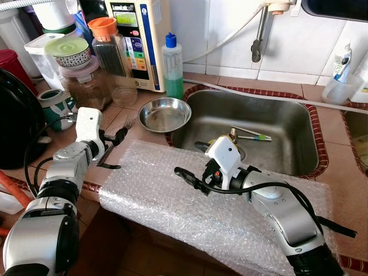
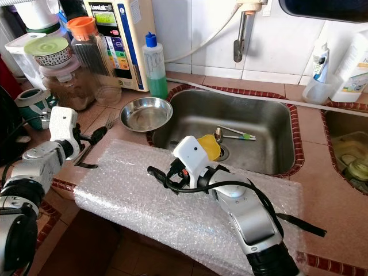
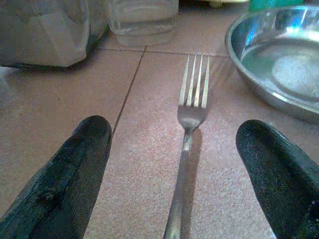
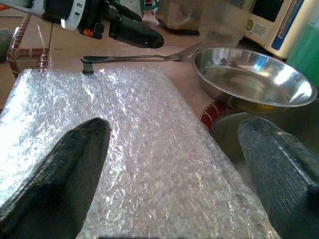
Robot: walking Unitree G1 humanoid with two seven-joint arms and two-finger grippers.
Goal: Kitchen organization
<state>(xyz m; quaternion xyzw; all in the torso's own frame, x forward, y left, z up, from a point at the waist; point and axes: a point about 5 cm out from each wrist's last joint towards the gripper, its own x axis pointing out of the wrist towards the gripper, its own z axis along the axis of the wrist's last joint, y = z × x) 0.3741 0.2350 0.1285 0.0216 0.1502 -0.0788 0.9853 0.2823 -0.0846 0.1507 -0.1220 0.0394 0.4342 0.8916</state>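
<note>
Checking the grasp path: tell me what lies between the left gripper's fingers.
The fork lies on the tiled counter between the open left gripper fingers, its handle running back toward the camera, seen in the left wrist view.

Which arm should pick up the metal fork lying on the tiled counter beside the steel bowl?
Left. The left gripper already has its jaws open on either side of the silver metal fork, handle pointing toward it. The right gripper hovers over the clear bubble wrap sheet, farther from the fork.
</note>
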